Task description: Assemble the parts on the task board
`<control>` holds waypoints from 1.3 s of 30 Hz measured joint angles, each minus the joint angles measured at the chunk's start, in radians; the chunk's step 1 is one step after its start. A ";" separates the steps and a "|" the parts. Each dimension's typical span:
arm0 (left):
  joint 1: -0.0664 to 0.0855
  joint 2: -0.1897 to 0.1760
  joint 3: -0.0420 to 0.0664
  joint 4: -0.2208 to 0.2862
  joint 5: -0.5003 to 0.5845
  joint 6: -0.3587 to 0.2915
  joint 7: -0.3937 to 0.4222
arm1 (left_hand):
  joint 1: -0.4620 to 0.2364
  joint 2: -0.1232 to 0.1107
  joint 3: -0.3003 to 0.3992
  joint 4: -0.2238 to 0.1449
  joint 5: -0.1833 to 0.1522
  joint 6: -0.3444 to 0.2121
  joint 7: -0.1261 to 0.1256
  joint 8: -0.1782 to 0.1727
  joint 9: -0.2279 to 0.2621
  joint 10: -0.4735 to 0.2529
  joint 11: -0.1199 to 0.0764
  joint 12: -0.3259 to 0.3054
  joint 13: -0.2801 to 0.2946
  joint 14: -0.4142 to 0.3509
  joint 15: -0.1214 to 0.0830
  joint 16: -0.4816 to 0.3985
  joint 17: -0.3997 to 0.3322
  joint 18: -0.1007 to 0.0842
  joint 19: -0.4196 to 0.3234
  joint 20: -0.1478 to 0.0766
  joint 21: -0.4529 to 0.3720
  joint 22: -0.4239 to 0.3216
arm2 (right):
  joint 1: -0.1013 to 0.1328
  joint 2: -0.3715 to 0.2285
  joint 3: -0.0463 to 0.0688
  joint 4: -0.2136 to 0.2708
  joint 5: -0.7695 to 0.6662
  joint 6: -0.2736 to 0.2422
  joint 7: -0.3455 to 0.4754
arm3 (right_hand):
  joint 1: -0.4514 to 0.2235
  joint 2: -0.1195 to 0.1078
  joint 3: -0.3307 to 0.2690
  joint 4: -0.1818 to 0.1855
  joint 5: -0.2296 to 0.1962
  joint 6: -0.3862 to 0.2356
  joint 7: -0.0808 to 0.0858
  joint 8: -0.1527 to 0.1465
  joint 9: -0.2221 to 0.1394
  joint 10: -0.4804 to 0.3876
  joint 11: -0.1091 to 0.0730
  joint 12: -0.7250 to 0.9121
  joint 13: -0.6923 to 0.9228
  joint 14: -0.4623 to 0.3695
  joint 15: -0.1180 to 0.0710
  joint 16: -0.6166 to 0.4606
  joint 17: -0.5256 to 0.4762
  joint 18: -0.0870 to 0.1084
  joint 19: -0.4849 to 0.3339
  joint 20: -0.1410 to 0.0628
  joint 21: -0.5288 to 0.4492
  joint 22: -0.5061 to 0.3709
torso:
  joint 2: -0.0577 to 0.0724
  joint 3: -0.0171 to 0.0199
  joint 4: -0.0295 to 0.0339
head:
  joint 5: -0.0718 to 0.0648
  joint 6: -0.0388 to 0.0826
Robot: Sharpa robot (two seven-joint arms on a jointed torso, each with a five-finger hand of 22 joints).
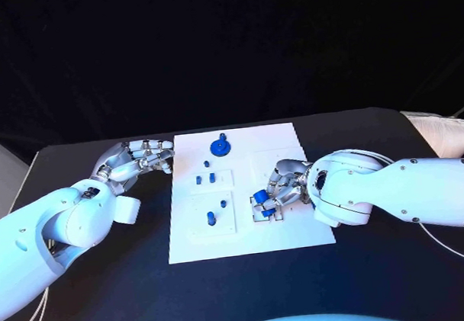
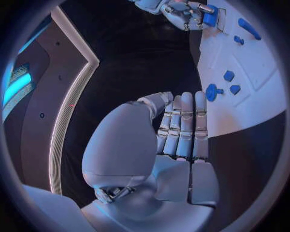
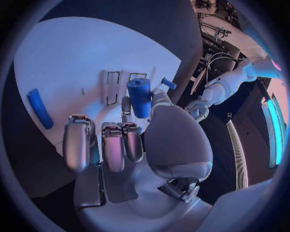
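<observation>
While your left hand (image 1: 135,161) waits at the left of the frame, just off the upper left corner of the task board (image 1: 294,235), its fingers lie curled together with nothing in them, as the left wrist view (image 2: 181,130) confirms. Moving right across the white board, you see a round blue wheel-shaped part (image 1: 221,145) near the top edge, a few small blue pegs (image 1: 204,179) below it, and a longer blue pin (image 1: 210,219) lower down, left of centre. Further right, your right hand (image 1: 277,193) sits over the board's right-centre and grips a blue cylindrical part (image 1: 260,197) between thumb and fingers; the right wrist view shows that cylinder (image 3: 139,97) held upright near two thin rectangular slots (image 3: 113,88) in the board. Whether its lower end is already seated in a socket, I cannot tell. Judge the piece as light, rigid plastic with a smooth, somewhat slippery skin: it will not deform, but it may twist or slide in a loose pinch. You would do well to hold it on its round flanks near the upper half, leaving the lower end free to enter the board. Because the fit likely demands straight alignment, a tilted part could jam or skid aside.
</observation>
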 measured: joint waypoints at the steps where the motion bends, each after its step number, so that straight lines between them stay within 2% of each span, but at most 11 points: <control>1: 0.000 0.000 0.000 0.000 0.000 0.000 0.000 | 0.000 0.000 0.000 0.000 0.000 0.000 0.000 0.000 0.000 0.000 0.000 0.000 0.000 0.000 0.000 0.000 0.000 0.000 0.000 0.000 0.000 0.000 | 0.000 0.003 0.000 -0.003 -0.007 0.005 -0.001 | 0.000 0.000 -0.004 0.001 -0.005 -0.001 0.001 0.000 0.000 0.000 0.000 0.000 0.000 0.000 0.000 0.000 0.000 0.000 0.000 0.000 -0.004 0.000 | 0.000 0.0000 -0.0004 | 0.000 0.000; 14: 0.000 -0.001 0.000 0.002 -0.001 0.002 -0.003 | 0.000 0.000 0.003 -0.003 0.000 0.000 0.000 0.000 0.000 0.000 0.000 0.000 0.000 0.000 0.000 0.000 -0.001 0.000 -0.004 0.004 0.004 0.002 | -0.002 0.016 -0.001 -0.015 -0.054 0.056 -0.003 | -0.028 0.007 -0.017 0.000 -0.023 -0.001 0.001 0.000 0.005 0.000 0.000 -0.008 0.000 0.000 0.000 0.000 0.000 0.000 0.000 0.000 -0.011 0.000 | 0.001 0.0012 -0.0014 | 0.005 -0.004; 19: 0.000 -0.001 0.000 0.002 -0.001 0.002 -0.004 | 0.000 0.000 0.003 -0.003 0.000 0.000 0.000 0.000 0.000 0.000 0.000 0.000 -0.001 0.000 0.000 0.000 -0.001 0.000 -0.004 0.004 0.004 0.002 | -0.003 0.019 -0.001 -0.022 -0.064 0.067 -0.004 | -0.072 -0.005 -0.036 0.003 -0.031 -0.001 0.001 0.000 0.011 0.000 0.000 -0.013 0.000 0.000 0.000 0.000 0.000 0.000 0.000 0.000 -0.017 0.000 | 0.001 0.0012 -0.0016 | 0.006 -0.006; 23: 0.000 -0.002 0.000 0.002 0.000 0.003 -0.005 | 0.000 0.000 0.003 -0.003 0.000 0.000 0.000 0.000 0.000 0.000 0.000 0.000 -0.001 0.000 0.000 0.000 -0.001 0.000 -0.004 0.004 0.003 0.002 | -0.003 0.023 -0.001 -0.028 -0.069 0.071 -0.004 | -0.102 -0.014 -0.043 0.002 -0.085 -0.001 0.001 0.004 0.018 0.000 0.000 -0.016 0.000 0.000 0.000 0.000 0.000 0.000 0.000 0.000 -0.022 0.000 | 0.001 0.0012 -0.0015 | 0.007 -0.007; 25: 0.000 -0.002 0.000 0.002 0.001 0.004 -0.006 | 0.000 0.000 0.003 -0.003 0.000 0.000 0.000 0.000 0.000 0.000 0.000 0.000 -0.001 0.000 0.000 0.000 -0.001 0.000 -0.004 0.004 0.003 0.001 | -0.004 0.025 -0.001 -0.030 -0.070 0.072 -0.004 | -0.106 -0.018 -0.043 0.002 -0.093 -0.001 0.001 0.004 0.019 0.000 0.000 -0.018 0.000 0.000 0.000 0.000 0.000 0.000 0.000 0.000 -0.024 0.000 | 0.001 0.0012 -0.0015 | 0.007 -0.007; 30: 0.000 -0.004 0.000 0.003 0.002 0.005 -0.008 | 0.000 0.000 0.003 -0.003 0.000 0.000 0.000 0.000 -0.001 0.000 0.000 0.000 -0.001 0.000 0.000 -0.004 -0.001 0.000 -0.007 0.000 0.007 0.006 | -0.007 0.029 -0.001 -0.032 -0.079 0.069 -0.005 | -0.126 0.002 -0.042 0.001 -0.093 -0.001 0.001 0.012 0.025 0.000 0.000 -0.018 0.000 0.000 0.000 0.000 0.000 0.000 0.000 0.000 -0.024 0.000 | 0.001 0.0012 -0.0011 | 0.007 -0.008; 31: 0.000 -0.005 0.000 0.003 0.002 0.005 -0.008 | 0.000 0.000 0.003 -0.003 0.000 0.000 0.000 0.000 -0.001 0.000 0.000 0.000 -0.001 0.000 0.000 -0.004 -0.001 0.000 -0.007 0.000 0.007 0.006 | -0.008 0.029 -0.001 -0.032 -0.081 0.068 -0.005 | -0.124 0.011 -0.034 0.000 -0.083 -0.001 0.001 0.012 0.027 0.000 0.000 -0.018 0.000 0.000 0.000 0.000 0.000 0.000 0.000 0.000 -0.024 0.000 | 0.001 0.0012 -0.0008 | 0.007 -0.008; 32: 0.000 -0.005 0.000 0.003 0.002 0.005 -0.008 | 0.000 0.000 0.003 -0.003 0.000 0.000 0.000 0.000 -0.001 0.000 0.000 0.000 -0.001 0.000 0.000 -0.004 -0.001 0.000 -0.007 0.000 0.007 0.006 | -0.008 0.029 -0.001 -0.032 -0.082 0.067 -0.005 | -0.106 0.030 -0.020 -0.002 -0.036 -0.001 0.001 0.016 0.029 0.000 0.000 -0.018 0.000 0.000 0.000 0.000 0.000 0.000 0.000 0.000 -0.019 0.000 | 0.001 0.0012 -0.0007 | 0.007 -0.008; 35: 0.000 -0.006 0.000 0.004 0.002 0.005 -0.009 | 0.000 0.000 0.003 -0.003 0.000 0.000 0.000 0.000 -0.001 0.000 0.000 0.000 -0.001 0.000 0.000 -0.004 -0.001 0.000 -0.007 0.000 0.007 0.006 | -0.009 0.029 -0.001 -0.031 -0.087 0.061 -0.005 | -0.074 0.060 0.004 -0.003 0.028 -0.001 0.001 0.019 0.031 0.000 0.000 -0.015 0.000 0.000 0.000 0.000 0.000 0.000 0.000 0.000 -0.008 0.000 | 0.001 0.0011 -0.0007 | 0.007 -0.010; 37: 0.000 -0.007 0.000 0.005 0.002 0.005 -0.009 | 0.000 0.000 0.003 -0.003 0.000 0.000 0.000 0.000 -0.001 0.000 0.000 0.000 -0.001 0.000 0.000 -0.004 -0.001 0.000 -0.007 0.000 0.007 0.006 | -0.009 0.029 -0.001 -0.028 -0.090 0.057 -0.005 | -0.049 0.059 0.022 -0.004 0.057 0.001 -0.001 0.017 0.029 0.000 0.000 -0.011 0.000 0.000 0.000 0.000 0.000 0.000 0.000 0.000 -0.002 0.000 | 0.001 0.0012 -0.0007 | 0.007 -0.011; 39: 0.000 -0.007 0.000 0.005 0.002 0.005 -0.009 | 0.000 0.000 0.003 -0.003 0.000 0.000 0.000 0.000 -0.001 0.000 0.000 0.000 -0.001 0.000 0.000 -0.004 -0.001 0.000 -0.007 0.000 0.007 0.006 | -0.009 0.027 -0.001 -0.025 -0.092 0.053 -0.005 | -0.036 0.058 0.032 -0.004 0.069 0.003 -0.003 0.013 0.026 -0.001 -0.006 -0.011 0.000 0.000 0.000 0.000 0.000 0.000 0.000 0.000 0.007 0.000 | 0.001 0.0012 -0.0012 | 0.008 -0.011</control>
